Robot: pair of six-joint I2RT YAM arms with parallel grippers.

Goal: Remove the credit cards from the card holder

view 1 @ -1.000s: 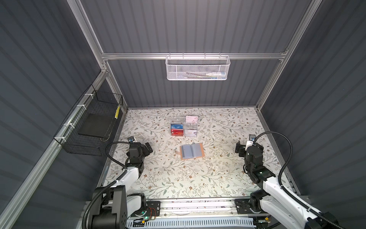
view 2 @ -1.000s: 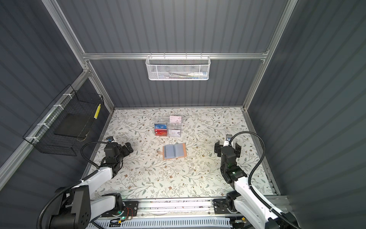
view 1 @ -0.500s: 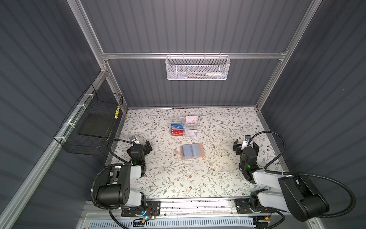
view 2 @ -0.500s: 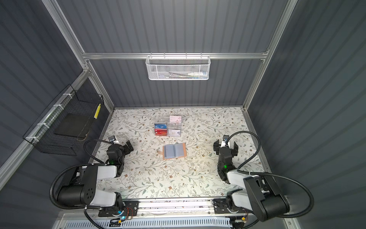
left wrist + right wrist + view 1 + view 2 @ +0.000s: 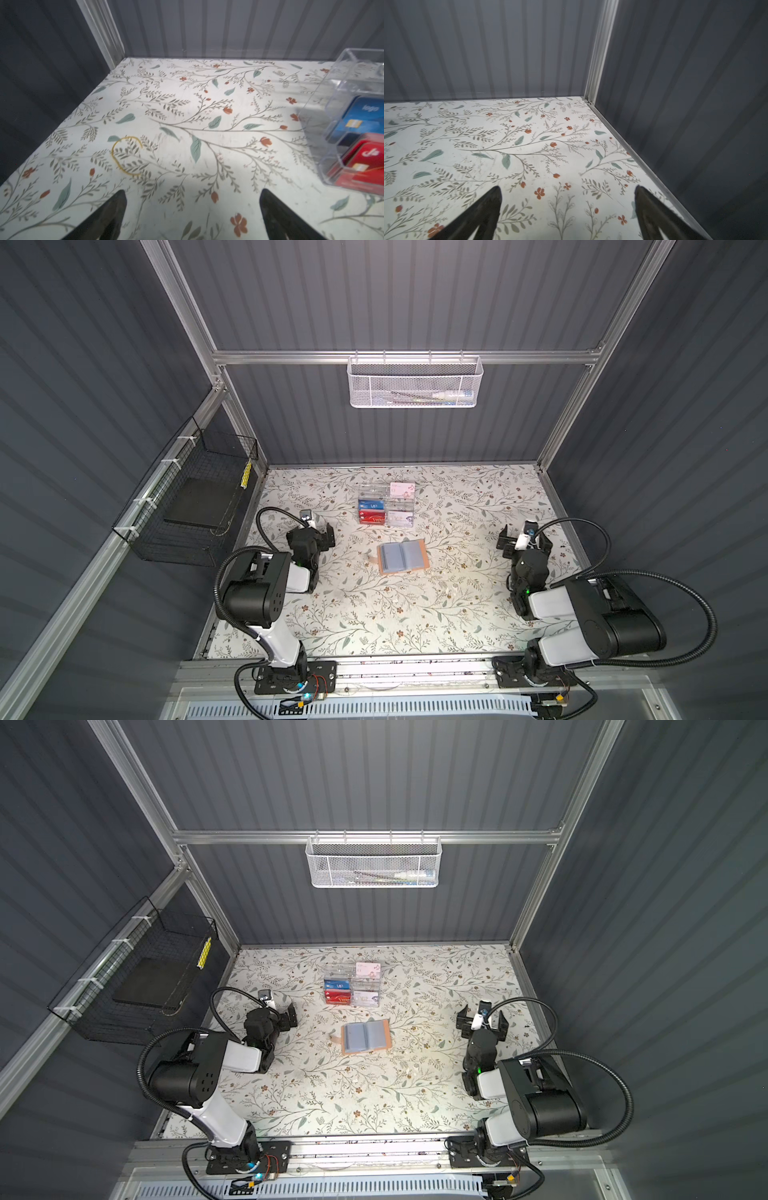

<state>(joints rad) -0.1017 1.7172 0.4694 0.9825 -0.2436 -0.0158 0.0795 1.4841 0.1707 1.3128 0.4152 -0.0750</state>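
The card holder [image 5: 401, 558] [image 5: 365, 1036] lies open on the floral table, tan cover down and greyish sleeve pages up. I cannot tell whether anything is in the sleeves. Credit cards sit in a clear acrylic box [image 5: 386, 506] [image 5: 353, 83] behind it: a blue one, a red one, a pink one and a white one. My left gripper [image 5: 311, 531] [image 5: 272, 1011] [image 5: 192, 193] hovers open left of the holder. My right gripper [image 5: 524, 539] [image 5: 482, 1020] [image 5: 567, 188] is open near the right wall. Both are empty.
A white mesh basket [image 5: 414, 383] hangs on the back wall and a black wire basket [image 5: 195, 506] on the left wall. A thin yellow ring [image 5: 126, 155] lies on the table ahead of the left gripper. The right wall's metal edge [image 5: 633, 153] runs close beside the right gripper.
Both arms have swung forward, their elbows now farther ahead. The grippers stayed open. The card holder and the box have not moved.
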